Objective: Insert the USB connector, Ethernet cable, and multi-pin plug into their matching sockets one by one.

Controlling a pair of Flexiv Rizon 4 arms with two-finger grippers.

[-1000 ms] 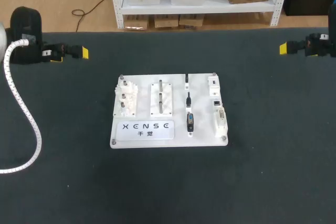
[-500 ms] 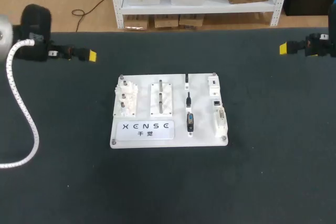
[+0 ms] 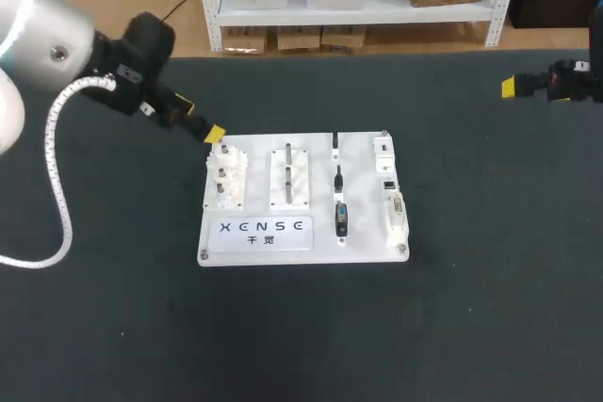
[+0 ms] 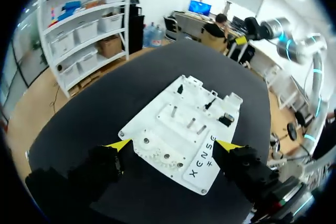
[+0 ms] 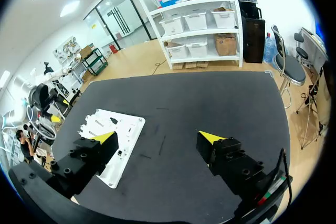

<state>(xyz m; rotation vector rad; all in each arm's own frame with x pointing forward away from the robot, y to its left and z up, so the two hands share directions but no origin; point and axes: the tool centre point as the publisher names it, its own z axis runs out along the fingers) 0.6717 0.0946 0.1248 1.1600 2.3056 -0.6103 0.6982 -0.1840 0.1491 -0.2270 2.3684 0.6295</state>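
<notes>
White board carries multi-pin plug, standing lengthwise front-to-back.

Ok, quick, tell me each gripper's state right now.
Left gripper: open, holding nothing.
Right gripper: open, holding nothing.

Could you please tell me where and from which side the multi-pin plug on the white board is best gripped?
Probably grip the multi-pin plug across its long sides, coming straight down: it seems to stand upright on the white board, elongated front to back, with bare board either side for the fingers.
</notes>
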